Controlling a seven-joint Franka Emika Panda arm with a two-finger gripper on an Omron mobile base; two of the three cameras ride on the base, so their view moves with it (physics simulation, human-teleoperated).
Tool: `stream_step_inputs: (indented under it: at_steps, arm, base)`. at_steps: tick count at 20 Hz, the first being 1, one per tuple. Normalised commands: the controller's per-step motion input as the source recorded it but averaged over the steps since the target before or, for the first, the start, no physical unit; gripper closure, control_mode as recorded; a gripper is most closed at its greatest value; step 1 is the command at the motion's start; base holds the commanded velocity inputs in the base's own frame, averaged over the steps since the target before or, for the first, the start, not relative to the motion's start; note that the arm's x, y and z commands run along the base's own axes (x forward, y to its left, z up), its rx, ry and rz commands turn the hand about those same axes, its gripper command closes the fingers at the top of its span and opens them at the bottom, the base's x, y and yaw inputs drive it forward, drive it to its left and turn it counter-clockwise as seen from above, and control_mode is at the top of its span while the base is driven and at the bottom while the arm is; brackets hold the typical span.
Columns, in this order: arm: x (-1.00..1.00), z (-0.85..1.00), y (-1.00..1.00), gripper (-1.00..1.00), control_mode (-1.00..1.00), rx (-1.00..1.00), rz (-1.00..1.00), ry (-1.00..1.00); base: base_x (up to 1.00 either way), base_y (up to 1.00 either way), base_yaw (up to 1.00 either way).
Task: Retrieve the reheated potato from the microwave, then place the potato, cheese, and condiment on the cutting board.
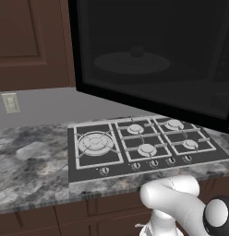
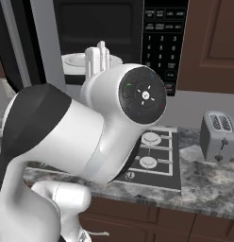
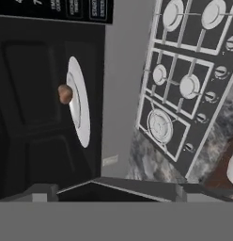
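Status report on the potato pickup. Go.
Gripper open, empty, at the microwave mouth. Potato sits on the white turntable plate inside, untouched. Microwave door swung open over the stove; path clear.

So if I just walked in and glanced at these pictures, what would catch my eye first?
Probably the big white robot arm filling the right base view, reaching up toward the open microwave. Next, the small brown potato sitting on a white plate inside the dark oven, seen sideways in the hand view. Below lies a black stovetop with five burners set in a grey marbled counter, and a silver toaster stands off to the right.
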Motion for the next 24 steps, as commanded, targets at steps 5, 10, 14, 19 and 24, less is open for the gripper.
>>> stream_step_inputs:
  at_steps: [5, 10, 14, 19, 24]
  arm:
    - [0.63, -0.09, 0.00, -1.00, -1.00, 0.00, 0.02, 0.00]
    - [0.56, -0.01, -0.03, -1.00, -1.00, 0.03, 0.05, 0.03]
    - [0.15, -0.01, 0.07, -1.00, -1.00, 0.00, 0.14, 0.00]
    - [0.01, 0.00, 0.03, -1.00, -1.00, 0.02, 0.20, -0.01]
    - [-0.02, 0.02, 0.10, -1.00, -1.00, 0.00, 0.21, -0.03]
  base:
    - [0.00, 0.00, 0.00]
    - [0.00, 0.00, 0.00]
    - [0.00, 0.00, 0.00]
    - [0.00, 0.00, 0.00]
    - [0.00, 0.00, 0.00]
